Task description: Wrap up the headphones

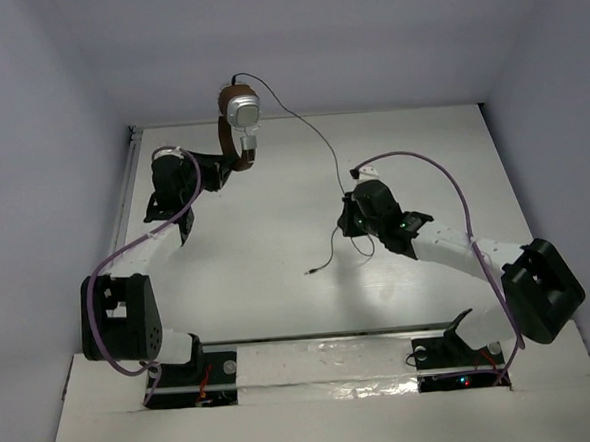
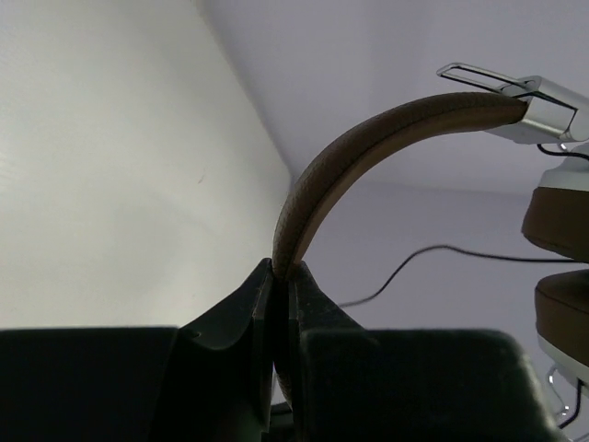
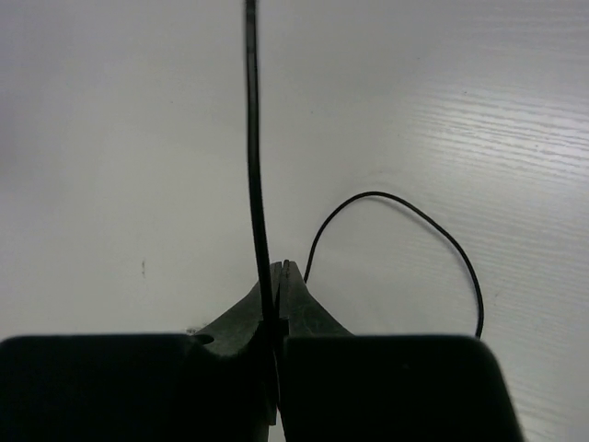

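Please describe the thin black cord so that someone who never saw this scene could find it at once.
Find the headphones, held up at the far left of the table by the left hand. The cord leaves them, arcs right and down to the right hand, which pinches it; its loose end lies on the table. It is thin and black, unlike the thick purple cables.

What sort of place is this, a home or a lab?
Likely a robot lab cell: a white table boxed in by plain walls, arms bolted at its edge, left gripper clamping headphones, right gripper their cord.
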You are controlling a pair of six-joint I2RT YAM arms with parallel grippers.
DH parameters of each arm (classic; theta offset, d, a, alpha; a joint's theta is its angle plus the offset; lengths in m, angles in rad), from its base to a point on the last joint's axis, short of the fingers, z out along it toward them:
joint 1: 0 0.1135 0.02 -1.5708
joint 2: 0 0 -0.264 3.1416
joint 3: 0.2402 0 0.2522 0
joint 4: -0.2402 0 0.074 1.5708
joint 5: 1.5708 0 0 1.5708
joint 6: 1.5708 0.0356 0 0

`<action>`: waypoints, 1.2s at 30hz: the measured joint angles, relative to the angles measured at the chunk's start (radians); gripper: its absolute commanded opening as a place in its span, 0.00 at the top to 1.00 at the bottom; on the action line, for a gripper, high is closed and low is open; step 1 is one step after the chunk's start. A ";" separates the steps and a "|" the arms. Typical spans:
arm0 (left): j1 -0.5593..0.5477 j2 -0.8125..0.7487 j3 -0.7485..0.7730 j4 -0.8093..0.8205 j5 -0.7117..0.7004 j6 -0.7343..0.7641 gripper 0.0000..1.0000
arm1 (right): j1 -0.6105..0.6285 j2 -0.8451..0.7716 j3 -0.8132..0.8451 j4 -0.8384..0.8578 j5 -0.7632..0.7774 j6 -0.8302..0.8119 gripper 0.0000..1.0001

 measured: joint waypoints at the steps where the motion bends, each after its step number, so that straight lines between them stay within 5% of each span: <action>1: 0.005 -0.005 -0.010 0.026 -0.003 -0.024 1.00 | 0.018 0.003 0.001 -0.005 0.008 0.000 1.00; 6: -0.006 -0.050 -0.024 0.073 -0.056 -0.064 1.00 | 0.198 0.103 0.098 -0.063 0.048 -0.006 1.00; 16: -0.079 -0.187 -0.018 -0.078 -0.315 0.134 1.00 | 0.542 0.204 0.398 -0.239 0.101 -0.079 1.00; 26: -0.286 -0.176 -0.004 -0.247 -0.635 0.406 1.00 | 0.600 0.153 0.544 -0.470 0.214 -0.126 1.00; 36: -0.436 -0.072 0.018 -0.283 -0.669 0.678 1.00 | 0.600 0.016 0.646 -0.655 0.417 -0.209 1.00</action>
